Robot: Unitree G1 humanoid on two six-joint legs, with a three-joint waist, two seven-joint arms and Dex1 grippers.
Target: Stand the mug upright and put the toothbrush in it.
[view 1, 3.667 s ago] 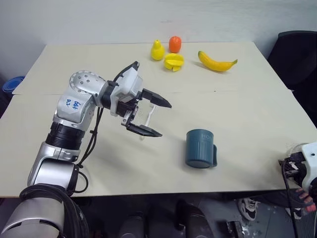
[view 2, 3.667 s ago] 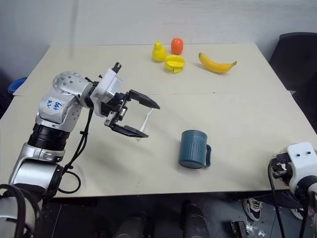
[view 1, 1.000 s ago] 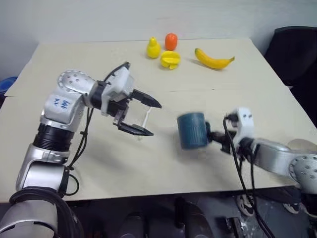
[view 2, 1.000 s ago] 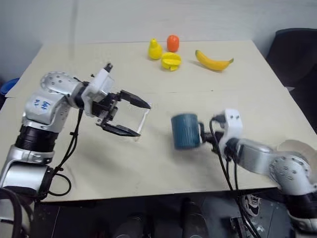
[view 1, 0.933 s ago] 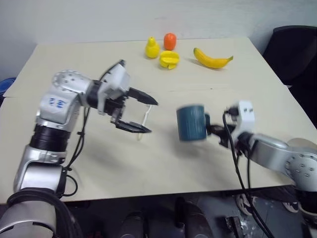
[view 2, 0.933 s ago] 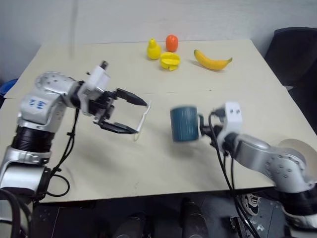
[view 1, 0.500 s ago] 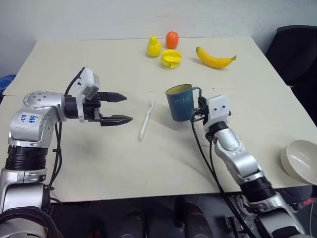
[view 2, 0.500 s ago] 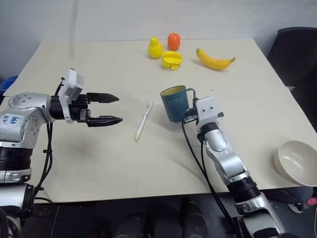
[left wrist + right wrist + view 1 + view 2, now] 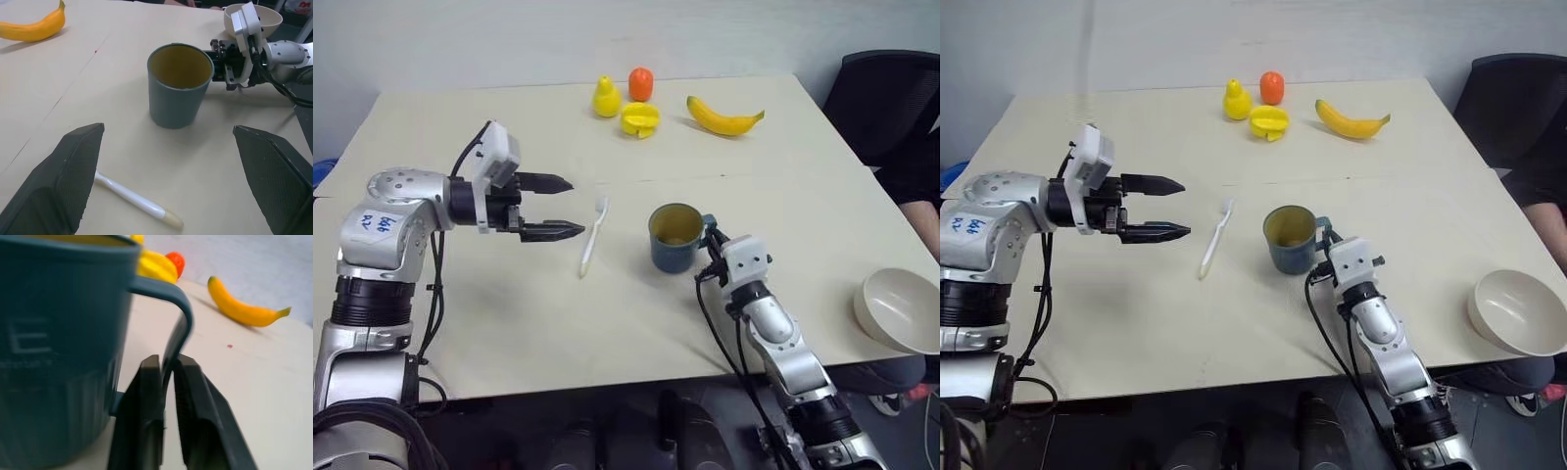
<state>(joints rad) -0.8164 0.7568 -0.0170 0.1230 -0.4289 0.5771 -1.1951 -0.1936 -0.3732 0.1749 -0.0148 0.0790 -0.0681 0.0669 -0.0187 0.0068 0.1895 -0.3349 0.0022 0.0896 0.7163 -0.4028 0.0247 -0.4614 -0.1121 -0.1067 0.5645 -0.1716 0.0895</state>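
Observation:
The dark teal mug (image 9: 674, 237) stands upright on the table's middle, its yellowish inside showing. Its handle points toward my right gripper (image 9: 713, 243), whose two black fingers (image 9: 146, 396) press close on either side of the handle (image 9: 176, 328). The white toothbrush (image 9: 591, 238) lies flat on the table just left of the mug. My left gripper (image 9: 576, 207) hovers level a little left of the toothbrush, open wide and holding nothing. The left wrist view shows the mug (image 9: 178, 93) and the toothbrush handle (image 9: 132, 199) between its spread fingers.
At the table's far side lie a banana (image 9: 722, 117), a yellow pear (image 9: 604, 98), an orange fruit (image 9: 640, 83) and a yellow cut fruit (image 9: 639, 118). A beige bowl (image 9: 901, 308) sits at the right edge. A black chair (image 9: 891, 108) stands beyond the right corner.
My right gripper has turned the mug upright and lowered it onto the table. My left gripper has drawn back to the left of the toothbrush and turned level.

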